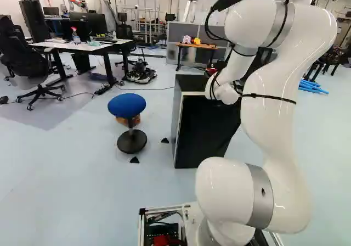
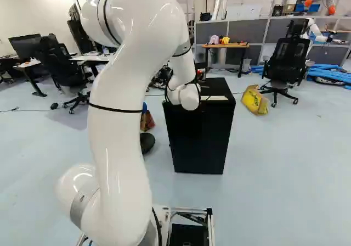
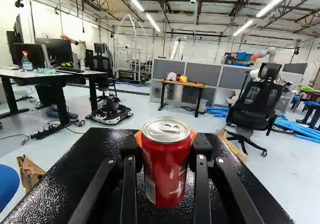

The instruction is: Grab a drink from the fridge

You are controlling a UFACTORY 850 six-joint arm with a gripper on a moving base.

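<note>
Strip lights glow above a pale floor, where 1 blue stool, black office chairs and a wooden-topped desk stand near gray partitions.

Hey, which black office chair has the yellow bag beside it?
The chair at the right of the right base view; the other chairs stand by desks, away from that bag.

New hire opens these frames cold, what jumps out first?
The red can, gripped upright in the gripper over the black cabinet. Next, the big white arm looming in both base views. Then the blue stool, left of the cabinet in the left base view.
</note>
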